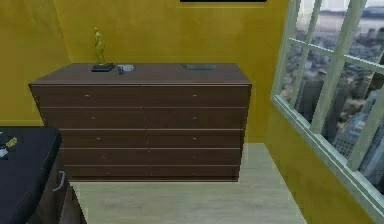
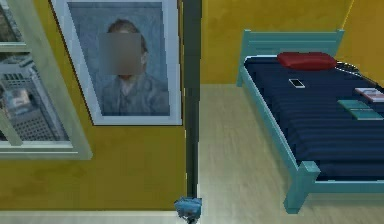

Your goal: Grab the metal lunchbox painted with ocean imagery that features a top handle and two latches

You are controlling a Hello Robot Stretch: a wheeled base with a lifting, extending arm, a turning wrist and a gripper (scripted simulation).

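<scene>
A small blue-grey thing (image 2: 188, 208) lies low at the arm side view's bottom edge, at the foot of a dark upright wall edge (image 2: 190, 100); its shape is too small to name. On the dark wooden dresser (image 1: 140, 120) in the forward view stand a gold statuette (image 1: 98, 45), a flat dark item (image 1: 102, 68), a small grey item (image 1: 125, 68) and a flat grey-blue item (image 1: 198, 67).
A tall window (image 1: 335, 90) lines the forward view's right. A dark table corner (image 1: 25, 165) juts in at bottom left. In the arm side view a framed portrait (image 2: 120, 60) hangs on the yellow wall. A teal-framed bed (image 2: 310, 110) with a red pillow (image 2: 305, 60) stands right, pale floor before it.
</scene>
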